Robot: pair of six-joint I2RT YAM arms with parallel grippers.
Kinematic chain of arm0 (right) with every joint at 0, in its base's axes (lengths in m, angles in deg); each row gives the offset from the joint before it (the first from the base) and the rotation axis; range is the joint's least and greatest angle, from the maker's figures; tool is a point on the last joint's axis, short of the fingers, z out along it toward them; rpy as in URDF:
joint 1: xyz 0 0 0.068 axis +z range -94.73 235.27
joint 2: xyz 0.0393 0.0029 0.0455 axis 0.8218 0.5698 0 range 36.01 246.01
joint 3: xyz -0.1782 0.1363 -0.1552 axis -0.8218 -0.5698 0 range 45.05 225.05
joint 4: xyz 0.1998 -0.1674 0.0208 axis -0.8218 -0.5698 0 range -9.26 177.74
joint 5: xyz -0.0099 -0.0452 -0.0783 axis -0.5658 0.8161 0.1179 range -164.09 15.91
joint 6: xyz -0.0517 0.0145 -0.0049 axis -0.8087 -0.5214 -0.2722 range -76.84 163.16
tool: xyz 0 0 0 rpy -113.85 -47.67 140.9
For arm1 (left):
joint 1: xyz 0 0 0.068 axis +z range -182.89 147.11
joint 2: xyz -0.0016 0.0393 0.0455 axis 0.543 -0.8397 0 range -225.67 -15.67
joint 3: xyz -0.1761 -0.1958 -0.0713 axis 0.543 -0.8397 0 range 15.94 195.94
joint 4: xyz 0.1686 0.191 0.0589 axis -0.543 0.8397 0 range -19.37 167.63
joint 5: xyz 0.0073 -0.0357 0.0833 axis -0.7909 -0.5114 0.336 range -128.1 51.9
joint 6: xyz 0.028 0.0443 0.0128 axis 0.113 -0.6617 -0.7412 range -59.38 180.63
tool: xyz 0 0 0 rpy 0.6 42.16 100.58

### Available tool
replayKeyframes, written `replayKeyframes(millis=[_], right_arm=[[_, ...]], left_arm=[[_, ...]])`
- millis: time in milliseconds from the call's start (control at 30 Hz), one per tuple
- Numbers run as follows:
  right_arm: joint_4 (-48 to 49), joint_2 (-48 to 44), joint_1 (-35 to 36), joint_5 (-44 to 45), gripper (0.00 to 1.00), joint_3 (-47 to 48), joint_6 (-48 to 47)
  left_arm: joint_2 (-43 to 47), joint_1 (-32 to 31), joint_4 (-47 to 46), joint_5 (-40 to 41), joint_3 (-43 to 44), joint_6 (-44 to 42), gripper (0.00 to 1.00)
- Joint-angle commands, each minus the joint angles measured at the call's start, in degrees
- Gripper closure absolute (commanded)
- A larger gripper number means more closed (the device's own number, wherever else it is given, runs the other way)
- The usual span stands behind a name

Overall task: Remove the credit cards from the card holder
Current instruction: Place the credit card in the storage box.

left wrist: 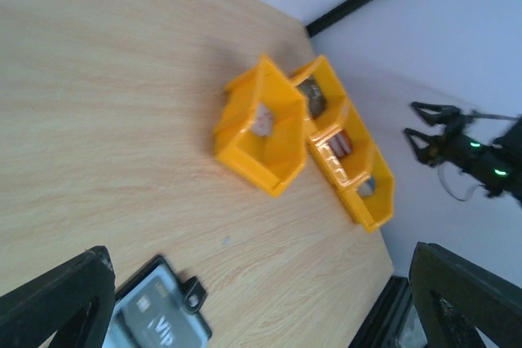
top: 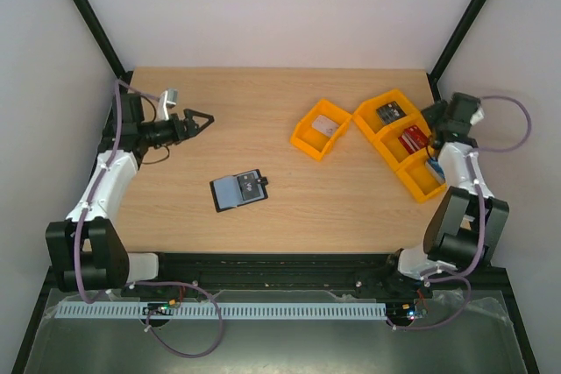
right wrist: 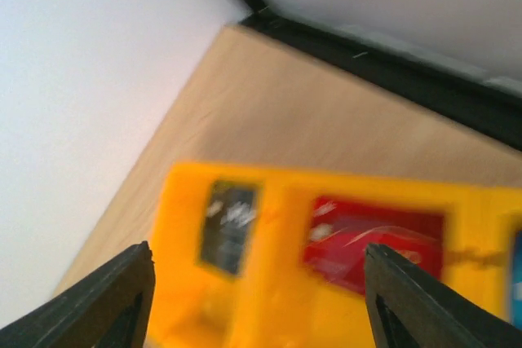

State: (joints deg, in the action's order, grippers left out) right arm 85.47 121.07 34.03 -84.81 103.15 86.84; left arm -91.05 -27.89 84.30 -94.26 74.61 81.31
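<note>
Nearest the viewer, the left arm's base [top: 88, 256] and the right arm's base [top: 458, 236] stand at the near edge of the wooden table [top: 263, 98]. The card holder [top: 238, 190], a small black folding wallet, lies flat on the table left of centre, towards the near side. Its little closing tab [left wrist: 192, 292] sticks out on the side facing the trays. A grey card [left wrist: 151, 319] sits face up on it, and the letters "VIP" can be read there in the left wrist view. The left gripper [top: 203, 119] hovers over the far left of the table with its fingers spread wide and nothing between them, well apart from the card holder. A single orange tray [top: 305, 146] stands right of centre and holds a pale card [top: 326, 125]; its print cannot be read. Just beside it on the right, a row of three orange trays [top: 408, 183] runs diagonally. The farthest holds a dark card [top: 391, 113] with pale marks too blurred to read. The middle one holds a red card [right wrist: 371, 242] with pale print, also illegible. The nearest shows a blue item [top: 433, 166], partly hidden by the arm and not identifiable. The right gripper [right wrist: 259, 303] hangs above this row, fingers apart, gripping nothing.
</note>
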Motion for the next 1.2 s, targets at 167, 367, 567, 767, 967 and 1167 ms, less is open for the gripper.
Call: replayKeyframes(millis=[167, 367, 567, 767, 967, 1167], right_arm=[[-11.66, -3.77, 37.19, 4.10, 0.37, 3.59, -9.74], [-17.80, 10.36, 61.74, -3.31, 0.39, 9.57, -8.69], [-16.83, 21.14, 71.20, -5.15, 0.39, 11.96, -5.36], [-14.68, 25.94, 71.51, -5.32, 0.45, 11.67, -2.97], [-8.68, 27.29, 72.19, -9.55, 0.56, 10.92, -0.42], [-5.43, 29.02, 72.16, -11.89, 0.64, 10.74, 0.61]], left_arm=[[1.23, -0.01, -9.97, 15.71, -23.68, 22.33, 0.01], [-0.58, -6.60, -4.14, 21.97, -28.38, 15.71, 0.01], [-2.17, -7.29, -8.52, 19.89, -32.02, 16.21, 0.04], [-5.82, -10.61, -11.57, 19.76, -32.55, 14.96, 0.06], [-9.11, -12.60, -15.44, 17.08, -32.38, 15.78, 0.10], [-8.72, -12.73, -19.98, 15.29, -33.38, 17.05, 0.32]])
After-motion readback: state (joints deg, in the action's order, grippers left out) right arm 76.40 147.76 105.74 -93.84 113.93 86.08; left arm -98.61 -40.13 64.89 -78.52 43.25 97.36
